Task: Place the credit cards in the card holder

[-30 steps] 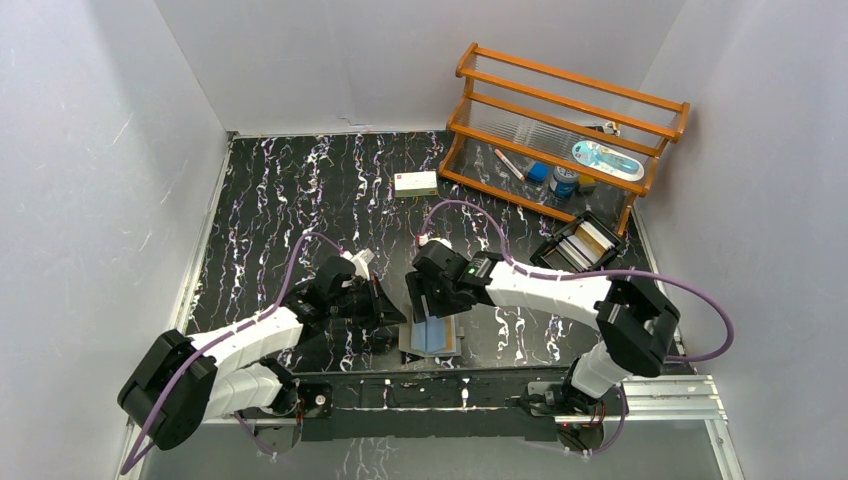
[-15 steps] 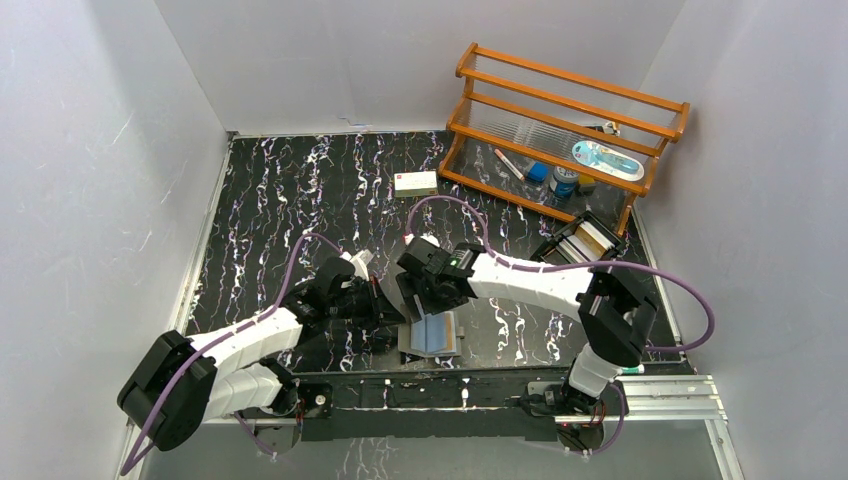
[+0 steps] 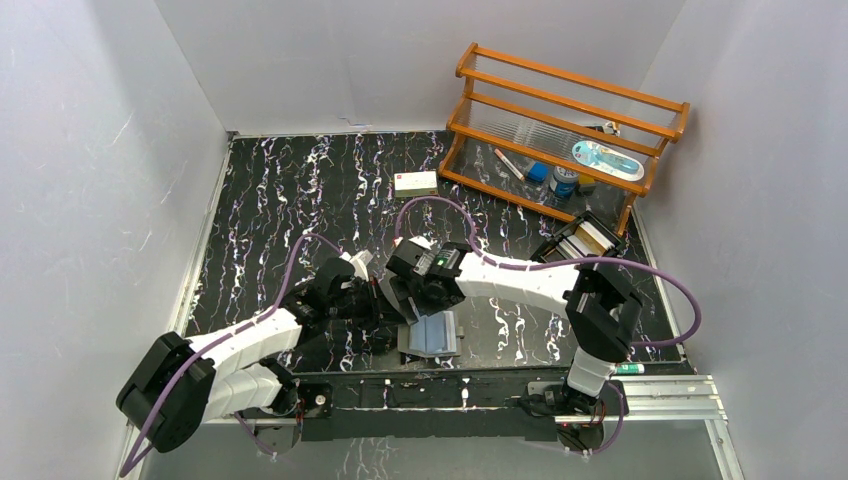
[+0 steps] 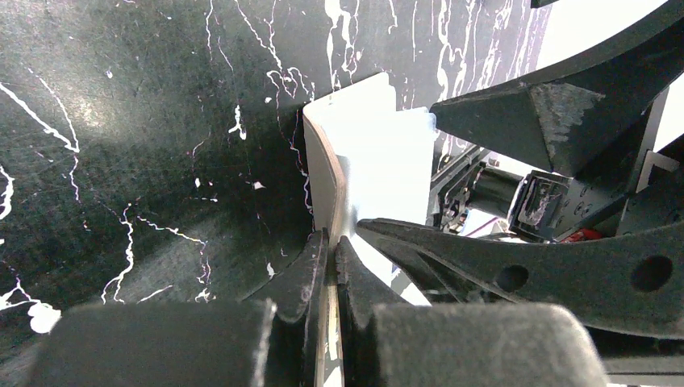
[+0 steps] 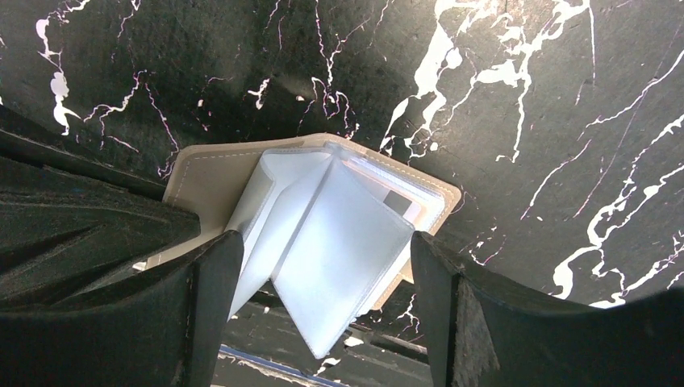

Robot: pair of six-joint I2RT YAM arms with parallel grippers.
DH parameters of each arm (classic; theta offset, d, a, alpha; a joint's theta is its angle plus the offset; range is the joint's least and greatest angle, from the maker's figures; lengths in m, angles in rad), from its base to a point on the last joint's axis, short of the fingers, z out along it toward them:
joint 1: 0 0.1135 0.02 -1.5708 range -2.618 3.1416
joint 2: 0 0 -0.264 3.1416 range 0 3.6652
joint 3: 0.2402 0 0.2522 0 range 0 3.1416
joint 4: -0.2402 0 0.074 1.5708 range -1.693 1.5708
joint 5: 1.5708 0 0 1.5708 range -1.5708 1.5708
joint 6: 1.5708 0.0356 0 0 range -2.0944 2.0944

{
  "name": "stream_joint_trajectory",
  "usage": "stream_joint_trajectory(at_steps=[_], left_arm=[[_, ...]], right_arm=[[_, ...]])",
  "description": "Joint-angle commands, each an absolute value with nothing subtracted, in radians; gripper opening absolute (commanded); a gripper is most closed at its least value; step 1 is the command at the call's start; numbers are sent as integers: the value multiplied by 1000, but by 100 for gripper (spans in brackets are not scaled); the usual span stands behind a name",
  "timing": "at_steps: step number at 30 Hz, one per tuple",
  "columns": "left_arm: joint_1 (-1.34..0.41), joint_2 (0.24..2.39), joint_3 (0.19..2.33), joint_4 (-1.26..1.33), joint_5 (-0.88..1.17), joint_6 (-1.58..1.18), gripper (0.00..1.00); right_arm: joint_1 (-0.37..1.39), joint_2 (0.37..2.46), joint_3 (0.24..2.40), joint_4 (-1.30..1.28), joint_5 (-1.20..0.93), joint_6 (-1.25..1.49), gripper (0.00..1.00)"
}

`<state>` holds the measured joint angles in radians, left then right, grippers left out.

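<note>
The card holder [image 3: 432, 335] lies open near the table's front edge, with a taupe cover and pale blue clear sleeves. My left gripper [image 3: 385, 312] is shut on its cover edge [image 4: 329, 173], and the jaws [image 4: 331, 242] pinch that flap upright. My right gripper [image 3: 405, 293] is open just above the holder. In the right wrist view its fingers [image 5: 323, 246] stand either side of the fanned sleeves [image 5: 323, 226] without touching them. Pale and tan credit cards [image 3: 583, 241] stand in a black tray at the right. A grey edge [image 5: 399, 201] shows inside one sleeve.
The black open-topped tray [image 3: 546, 256] sits at the right, below a wooden rack [image 3: 565, 120] holding pens and small items. A white box with a red mark [image 3: 416, 183] lies at the back centre. The two grippers are close together over the holder.
My right gripper has turned slightly but stayed in place over the holder. The left arm and the holder have stayed put.
</note>
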<state>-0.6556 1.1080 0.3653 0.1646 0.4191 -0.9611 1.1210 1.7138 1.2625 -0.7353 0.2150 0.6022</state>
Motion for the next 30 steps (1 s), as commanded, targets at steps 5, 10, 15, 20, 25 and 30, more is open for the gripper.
stream_joint_trajectory(at_steps=[5,10,15,20,25,30], left_arm=[[-652,1069,356,145,419,-951,1],[-652,1060,377,101,400,-940,12],[-652,1027,413,-8,334,-930,36],[-651,917,480,-246,148,-945,45],[-651,820,523,-330,77,-955,46],[-650,802,541,-340,87,-949,47]], right_arm=[[1127,1718,1315,-762,244,599,84],[1129,1702,1326,-759,243,593,85],[1118,1612,1252,-631,231,582,86],[1103,1569,968,-71,-93,724,75],[1086,1608,921,96,-199,809,61],[1063,1547,951,-12,-111,732,59]])
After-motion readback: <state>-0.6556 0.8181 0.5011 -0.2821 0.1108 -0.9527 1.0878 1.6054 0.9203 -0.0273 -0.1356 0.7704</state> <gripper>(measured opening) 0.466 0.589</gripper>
